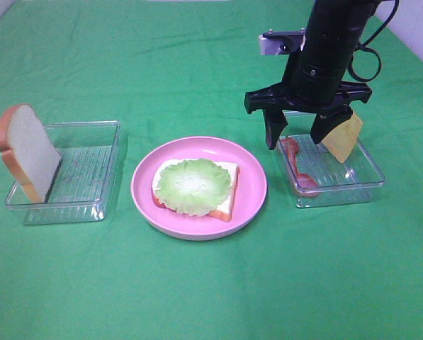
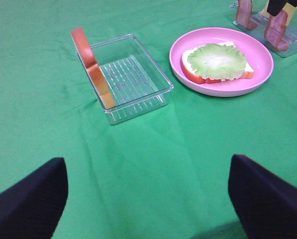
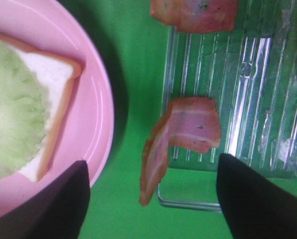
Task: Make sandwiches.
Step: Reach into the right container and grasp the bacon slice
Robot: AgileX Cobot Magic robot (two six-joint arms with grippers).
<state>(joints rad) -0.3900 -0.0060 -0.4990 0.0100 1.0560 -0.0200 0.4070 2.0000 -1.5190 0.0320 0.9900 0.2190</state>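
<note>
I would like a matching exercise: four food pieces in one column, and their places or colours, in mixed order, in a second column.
1 lettuce
2 standing bread slice
3 bacon
4 cheese

A yellow, in the right tray
B leaning in the left tray
C on the flat bread slice on the pink plate
D reddish-pink, in the right tray

Pairs: 1-C, 2-B, 3-D, 4-A

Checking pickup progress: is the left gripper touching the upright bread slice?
Apart. The left wrist view shows green cloth between the open left gripper and the bread slice leaning in its tray.
</note>
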